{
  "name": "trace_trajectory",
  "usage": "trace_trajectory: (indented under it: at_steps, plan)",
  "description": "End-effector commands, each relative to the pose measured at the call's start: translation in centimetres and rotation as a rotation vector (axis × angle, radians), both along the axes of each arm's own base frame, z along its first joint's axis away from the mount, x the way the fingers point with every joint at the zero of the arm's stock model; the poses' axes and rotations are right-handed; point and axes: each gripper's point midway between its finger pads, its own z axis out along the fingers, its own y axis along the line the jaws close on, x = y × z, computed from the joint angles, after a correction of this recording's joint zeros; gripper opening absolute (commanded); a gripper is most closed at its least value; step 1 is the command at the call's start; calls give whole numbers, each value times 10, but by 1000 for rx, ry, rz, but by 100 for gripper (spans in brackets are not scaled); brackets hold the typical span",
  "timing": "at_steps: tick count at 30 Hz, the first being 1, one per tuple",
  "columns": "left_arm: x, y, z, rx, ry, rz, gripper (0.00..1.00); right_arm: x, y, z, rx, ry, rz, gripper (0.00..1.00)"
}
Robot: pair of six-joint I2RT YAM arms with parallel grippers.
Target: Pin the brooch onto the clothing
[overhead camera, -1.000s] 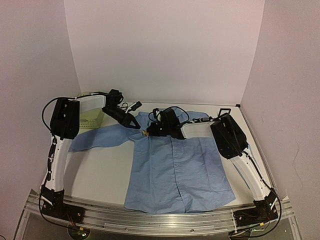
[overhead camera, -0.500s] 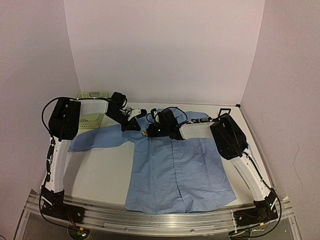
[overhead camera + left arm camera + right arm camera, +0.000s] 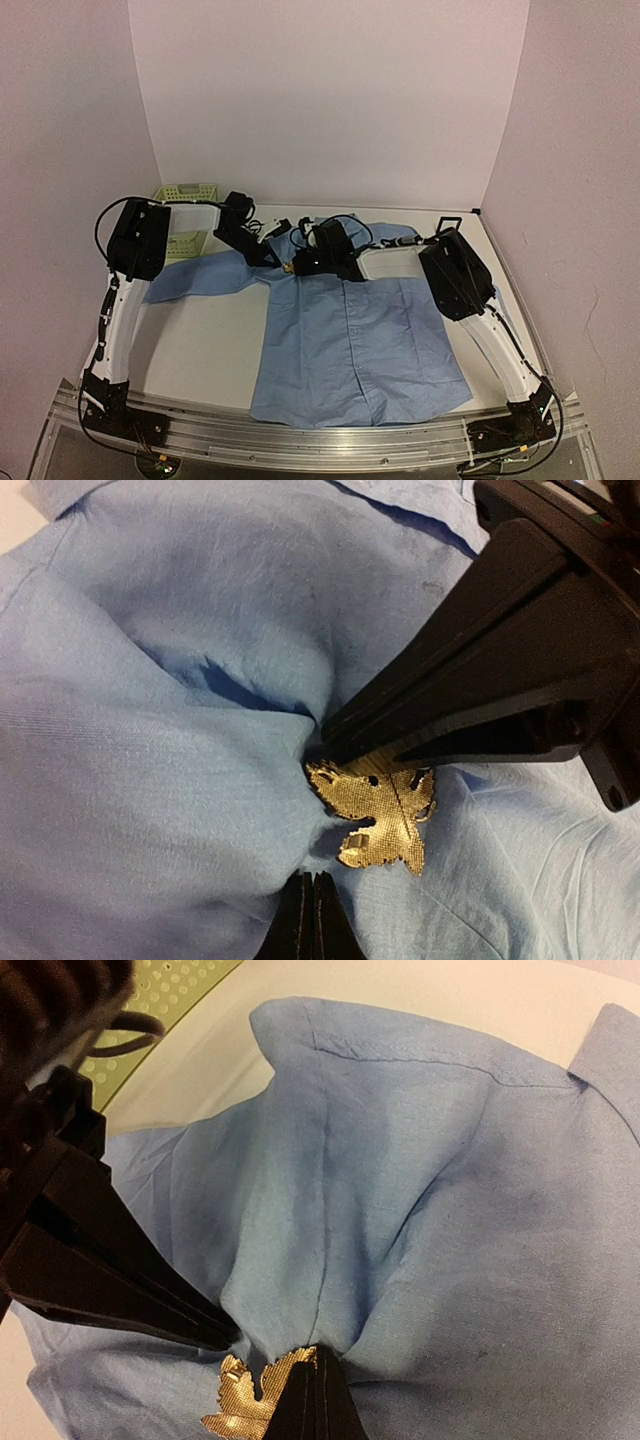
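Note:
The light blue shirt lies flat on the table, collar at the back. The small golden, leaf-shaped brooch rests on the shirt's left shoulder near the collar; it also shows in the top view and the right wrist view. My right gripper is shut on the brooch's edge and holds it against the cloth. My left gripper is shut, pinching a pucker of shirt fabric just beside the brooch. The two grippers' tips nearly meet.
A pale green plastic basket stands at the back left, partly behind the left arm; its corner also shows in the right wrist view. A small black square frame stands at the back right. The shirt's left sleeve stretches left.
My left gripper has come down to the shirt's shoulder and shut on the fabric beside the brooch. The right gripper has stayed put with the brooch.

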Motion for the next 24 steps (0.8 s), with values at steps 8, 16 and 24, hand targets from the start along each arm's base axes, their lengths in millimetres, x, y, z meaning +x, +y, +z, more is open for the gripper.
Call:
trace_trajectory:
  at_steps: [8,16,24]
  plan:
    - [-9,-9,8,-81,150,37,0,-21,4,-14,-95,-10,22,0]
    - [0,4,7,-90,248,117,0,-25,-2,-8,-38,-7,27,0]
    - [-6,1,27,-166,354,118,2,-19,3,-6,-19,-28,20,0]
